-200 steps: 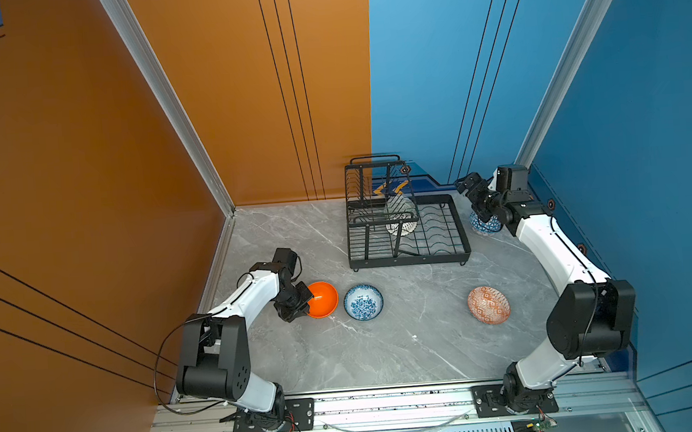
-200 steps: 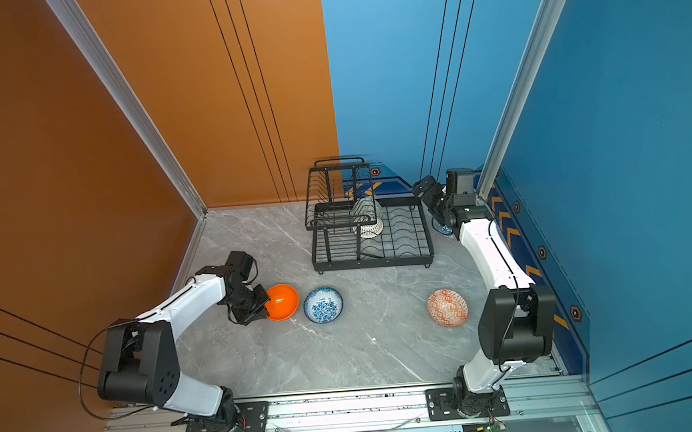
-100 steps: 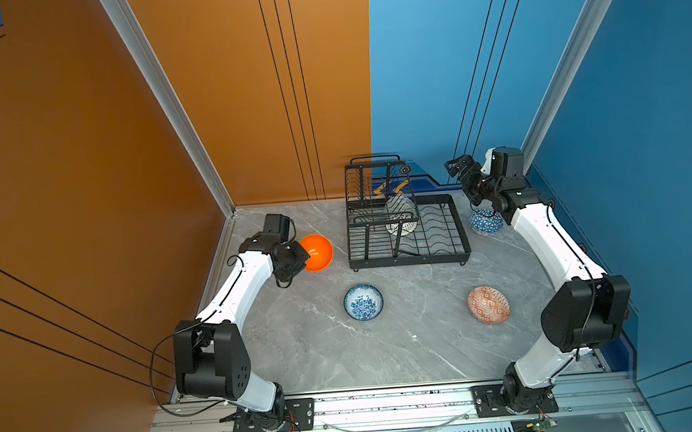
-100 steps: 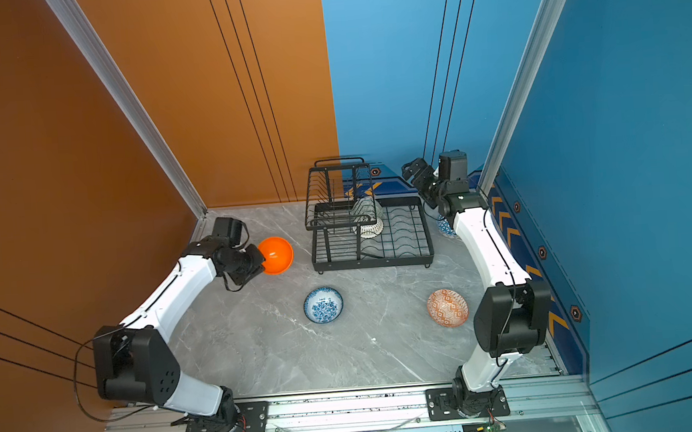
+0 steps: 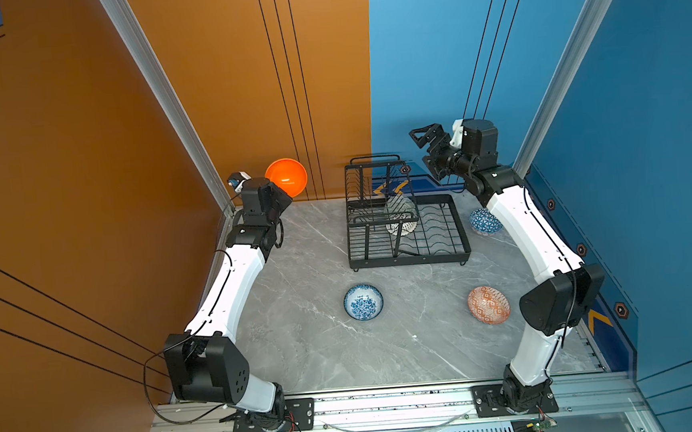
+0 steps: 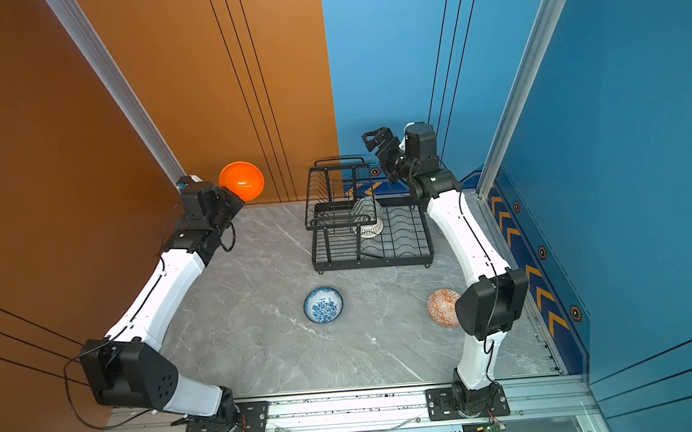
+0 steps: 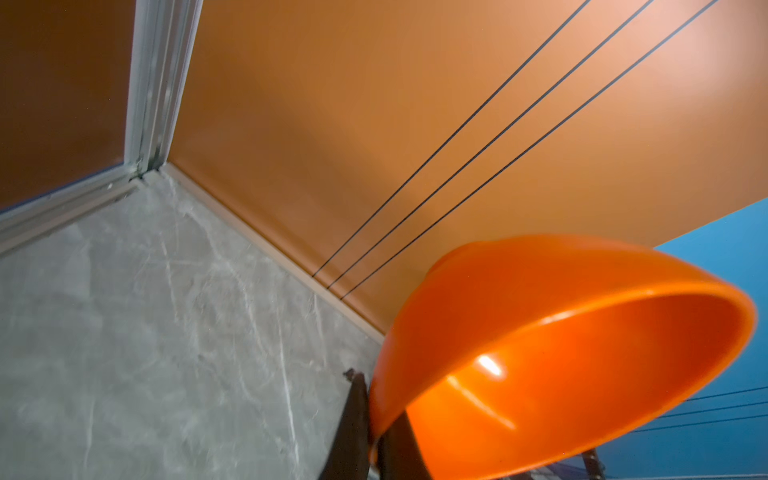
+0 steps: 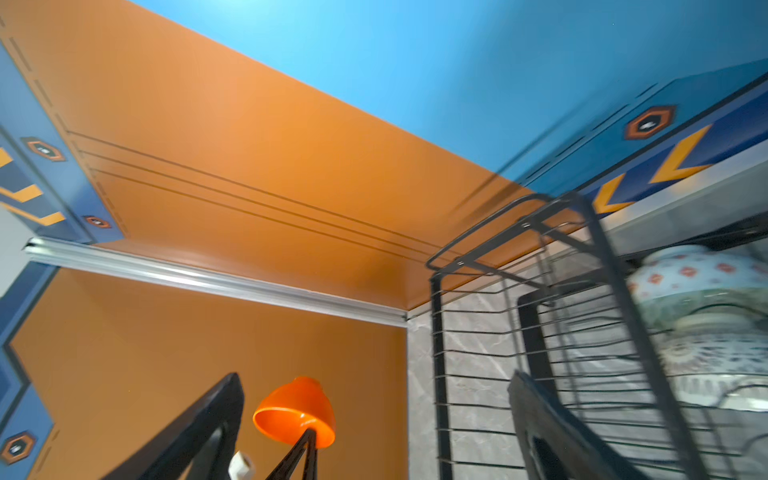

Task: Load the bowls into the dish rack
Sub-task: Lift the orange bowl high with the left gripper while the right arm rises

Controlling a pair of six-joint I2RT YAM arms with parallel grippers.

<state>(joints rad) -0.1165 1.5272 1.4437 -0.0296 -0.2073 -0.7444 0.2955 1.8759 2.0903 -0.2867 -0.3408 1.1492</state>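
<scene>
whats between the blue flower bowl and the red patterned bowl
Nothing: only bare tabletop between blue flower bowl and red patterned bowl, in both top views.

No legible text, seemingly, on any surface.

Orange bowl (image 7: 561, 332), rim in left gripper (image 7: 374, 419), above marble tabletop (image 7: 145, 311)

1. A grey marble-patterned surface (image 5: 324, 352) forms the floor of the cell.
2. Matte orange wall panels (image 5: 223, 88) carry thin black lines.
3. Blue wall panels (image 5: 429, 52) stand beside them, with a yellow-chevron strip (image 6: 524, 263) along their base.
4. A silver aluminium post (image 5: 162, 92) rises at a corner.
5. A silver aluminium rail (image 5: 390, 401) edges the front.
</scene>
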